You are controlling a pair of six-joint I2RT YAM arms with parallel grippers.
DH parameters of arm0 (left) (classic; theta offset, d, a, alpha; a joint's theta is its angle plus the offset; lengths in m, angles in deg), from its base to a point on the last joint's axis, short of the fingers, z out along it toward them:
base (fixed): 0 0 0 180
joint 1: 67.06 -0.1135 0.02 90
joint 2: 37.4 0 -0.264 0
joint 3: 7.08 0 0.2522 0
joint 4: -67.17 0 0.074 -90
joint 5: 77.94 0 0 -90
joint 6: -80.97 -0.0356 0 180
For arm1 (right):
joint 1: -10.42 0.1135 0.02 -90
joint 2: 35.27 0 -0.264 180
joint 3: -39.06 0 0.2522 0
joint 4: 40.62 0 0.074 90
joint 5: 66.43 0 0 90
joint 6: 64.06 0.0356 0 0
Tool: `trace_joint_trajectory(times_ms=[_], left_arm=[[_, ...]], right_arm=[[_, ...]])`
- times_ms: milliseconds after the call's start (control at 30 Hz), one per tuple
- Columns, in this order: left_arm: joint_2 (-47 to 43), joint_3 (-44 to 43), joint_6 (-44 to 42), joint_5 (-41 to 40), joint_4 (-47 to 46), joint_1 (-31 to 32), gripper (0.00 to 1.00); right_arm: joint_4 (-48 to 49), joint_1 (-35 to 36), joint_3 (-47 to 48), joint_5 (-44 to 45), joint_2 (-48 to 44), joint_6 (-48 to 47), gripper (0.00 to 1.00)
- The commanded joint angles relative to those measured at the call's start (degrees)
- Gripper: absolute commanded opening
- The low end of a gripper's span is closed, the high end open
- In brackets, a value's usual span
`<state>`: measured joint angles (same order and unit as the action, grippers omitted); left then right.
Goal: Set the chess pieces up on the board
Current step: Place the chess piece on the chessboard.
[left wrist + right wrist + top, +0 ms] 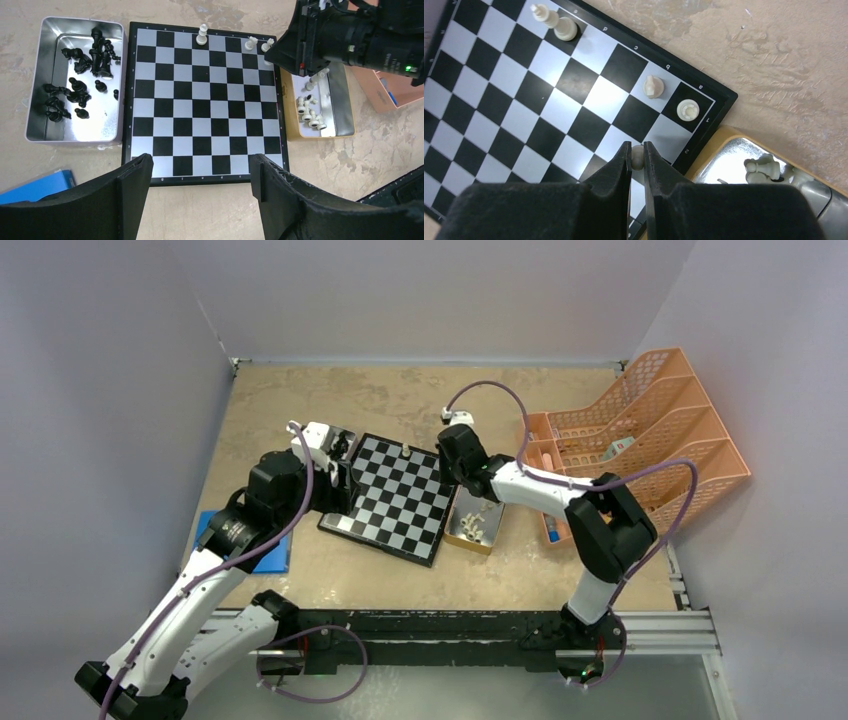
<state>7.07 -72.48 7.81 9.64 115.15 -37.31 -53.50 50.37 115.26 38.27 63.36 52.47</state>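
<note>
Your right gripper is pinched shut on a cream-white pawn just above the board near its corner, so releasing it tilted or off-centre could topple it toward the rook just ahead of the fingertips.

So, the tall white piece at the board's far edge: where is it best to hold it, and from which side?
Grip the tall white piece at its slim upper stem, probably coming down from above: it stands upright, with no piece close beside it.
</note>
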Motion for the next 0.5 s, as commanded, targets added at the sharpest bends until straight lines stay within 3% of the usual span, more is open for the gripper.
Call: trace_joint_trajectory(times_ms=[0,467], left_arm=[[-0.5,0.0,-0.2,-0.9,-1.2,0.0,0.71],[-0.6,0.0,-0.1,-1.0,-1.2,-0.1,0.71]], right_arm=[[2.3,0.2,3.2,3.8,1.9,1.4,0.14],[0.6,0.2,4.1,8.2,5.1,2.9,0.14]])
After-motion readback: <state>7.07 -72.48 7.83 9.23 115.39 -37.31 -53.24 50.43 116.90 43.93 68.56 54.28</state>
